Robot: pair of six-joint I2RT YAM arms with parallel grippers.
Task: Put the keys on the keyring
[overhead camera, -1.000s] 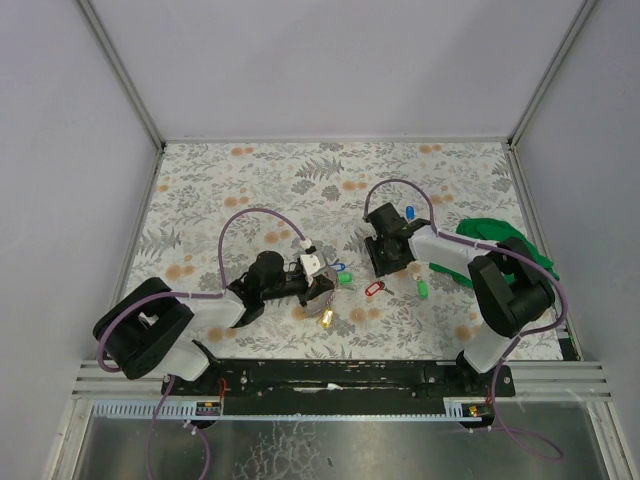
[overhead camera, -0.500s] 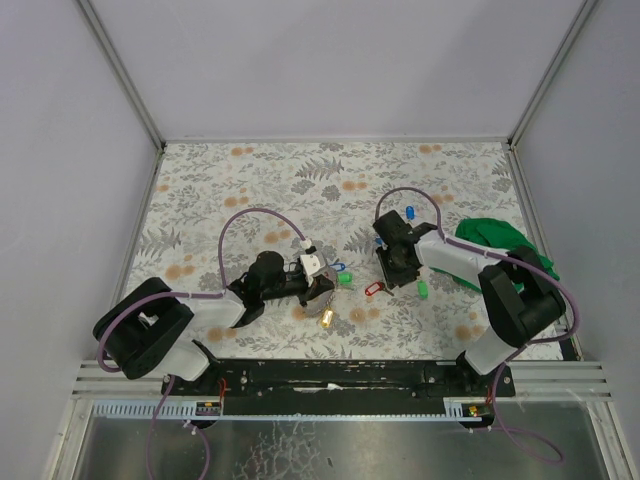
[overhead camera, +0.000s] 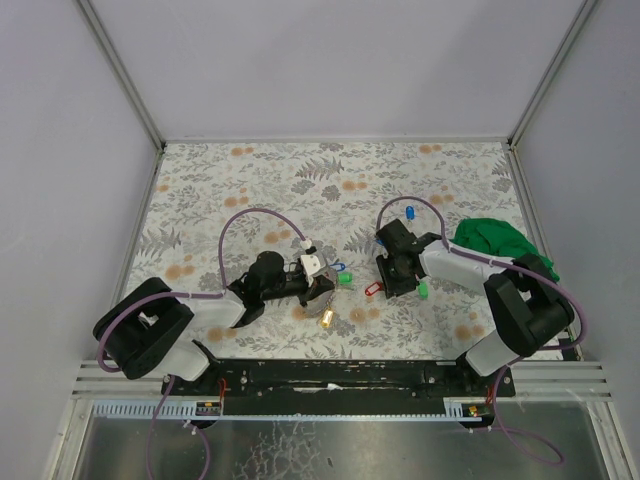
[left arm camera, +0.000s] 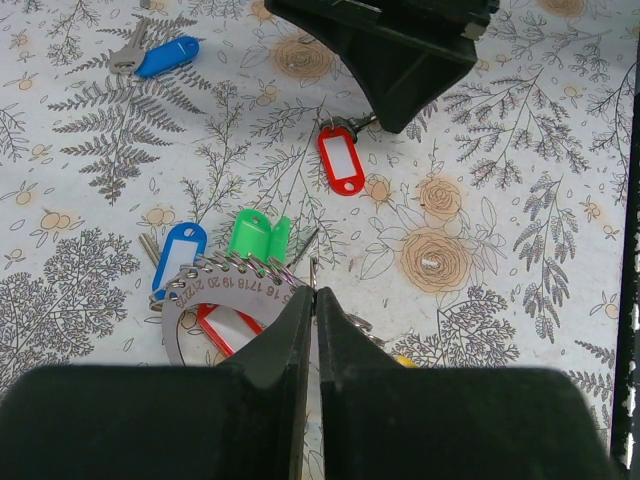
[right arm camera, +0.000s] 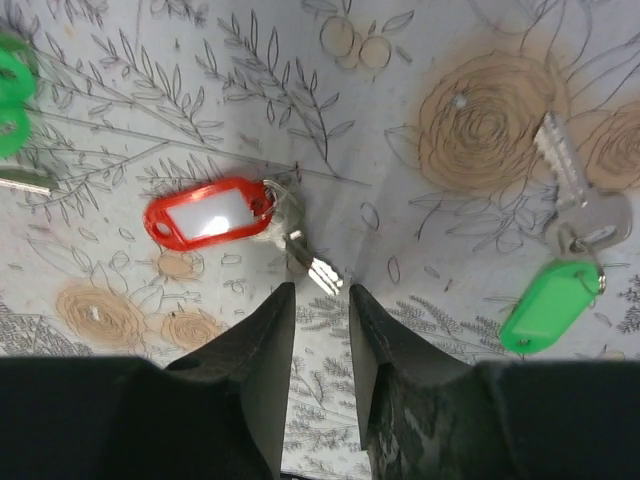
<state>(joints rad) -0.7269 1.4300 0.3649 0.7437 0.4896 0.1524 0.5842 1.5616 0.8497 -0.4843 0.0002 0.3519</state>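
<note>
My left gripper [left arm camera: 314,292] is shut on the thin wire of the keyring [left arm camera: 235,295], a silvery numbered ring carrying blue, green and red tags; in the top view it lies at mid-table [overhead camera: 322,276]. A red-tagged key [right arm camera: 210,215] lies on the cloth. Its blade tip [right arm camera: 322,270] sits just ahead of my right gripper [right arm camera: 320,292], whose jaws stand apart with nothing between them. Another key with a green tag [right arm camera: 550,305] lies to the right. A blue-tagged key [overhead camera: 410,212] lies farther back.
A crumpled green cloth [overhead camera: 500,243] lies at the right edge, by the right arm. A small gold piece [overhead camera: 326,318] hangs near the keyring on its near side. The flowered table covering [overhead camera: 230,190] stretches back to the walls.
The right gripper has shifted a little toward the near side, over the red-tagged key, and its jaws have narrowed slightly. The left gripper and the keyring have not moved.
</note>
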